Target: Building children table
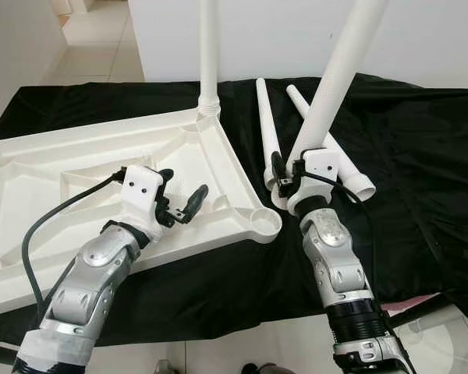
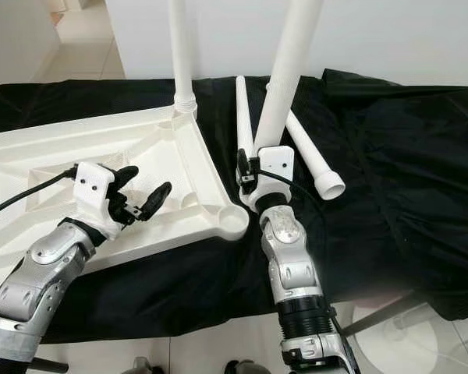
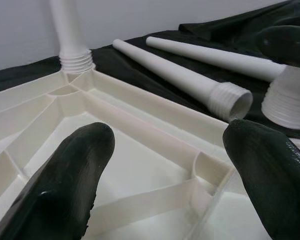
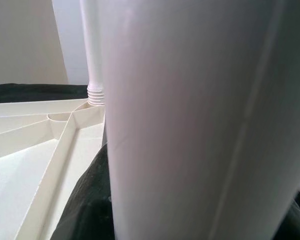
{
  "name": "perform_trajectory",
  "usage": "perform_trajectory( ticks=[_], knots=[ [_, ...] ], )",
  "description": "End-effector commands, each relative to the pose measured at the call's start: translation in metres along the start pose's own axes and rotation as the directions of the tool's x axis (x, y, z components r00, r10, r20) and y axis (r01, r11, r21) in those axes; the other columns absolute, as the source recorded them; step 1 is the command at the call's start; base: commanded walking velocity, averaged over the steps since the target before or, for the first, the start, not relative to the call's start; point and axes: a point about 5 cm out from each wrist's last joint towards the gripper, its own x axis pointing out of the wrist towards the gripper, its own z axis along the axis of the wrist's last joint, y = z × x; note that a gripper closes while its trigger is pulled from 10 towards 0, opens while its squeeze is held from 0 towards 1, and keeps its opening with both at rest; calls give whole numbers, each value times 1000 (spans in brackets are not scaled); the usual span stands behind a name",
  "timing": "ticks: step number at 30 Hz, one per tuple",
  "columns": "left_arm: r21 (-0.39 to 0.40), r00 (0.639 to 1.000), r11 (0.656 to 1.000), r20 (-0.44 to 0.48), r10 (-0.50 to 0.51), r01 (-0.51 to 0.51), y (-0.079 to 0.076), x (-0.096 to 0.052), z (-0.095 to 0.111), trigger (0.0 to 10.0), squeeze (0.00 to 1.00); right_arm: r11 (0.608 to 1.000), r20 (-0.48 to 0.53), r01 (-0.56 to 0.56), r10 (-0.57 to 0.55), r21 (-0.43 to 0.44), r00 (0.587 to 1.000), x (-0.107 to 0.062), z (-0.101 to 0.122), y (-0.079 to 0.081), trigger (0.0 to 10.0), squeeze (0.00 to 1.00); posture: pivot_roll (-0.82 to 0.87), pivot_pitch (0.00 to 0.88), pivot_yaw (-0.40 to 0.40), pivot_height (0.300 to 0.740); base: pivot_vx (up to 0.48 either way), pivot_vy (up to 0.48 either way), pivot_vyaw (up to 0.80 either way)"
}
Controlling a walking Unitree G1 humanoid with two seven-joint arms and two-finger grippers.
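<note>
The white plastic table top (image 1: 31, 167) lies upside down on a black cloth. One white leg (image 1: 209, 62) stands screwed into its far corner socket. My right gripper (image 1: 288, 178) is shut on a second white leg (image 1: 335, 78), held tilted with its threaded end low, just right of the empty near corner socket (image 1: 262, 222). That held leg (image 4: 190, 120) is close in the right wrist view. Two loose legs (image 1: 267, 128) (image 1: 339, 156) lie on the cloth behind. My left gripper (image 1: 182, 191) hovers open over the table top's ribbed underside (image 3: 140, 165), holding nothing.
The black cloth (image 1: 421, 171) covers the work surface and hangs over its front edge. A white wall (image 1: 296, 31) stands behind, with tiled floor (image 1: 93, 39) at far left. A grey cable (image 1: 43, 226) loops from my left wrist over the table top.
</note>
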Motion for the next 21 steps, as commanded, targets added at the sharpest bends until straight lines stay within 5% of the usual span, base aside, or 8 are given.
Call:
perform_trajectory(
  ticks=[1,13,21],
  knots=[
    [13,979,979,-11,-206,206,-18,0,-2,10000,0,1000,7,-18,18,8,1000,-2,1,2,10000,0,-24,108,-30,740,0,0,0],
    [18,959,959,-10,-283,283,-40,11,-7,10000,0,993,6,-118,119,-14,993,-4,-1,16,10000,0,-22,94,-41,740,0,0,0],
    [-25,907,913,-103,-407,407,-57,-3,-21,10000,0,975,-4,-222,222,-26,975,-14,-5,26,10000,0,-25,90,-41,740,0,0,0]
  ],
)
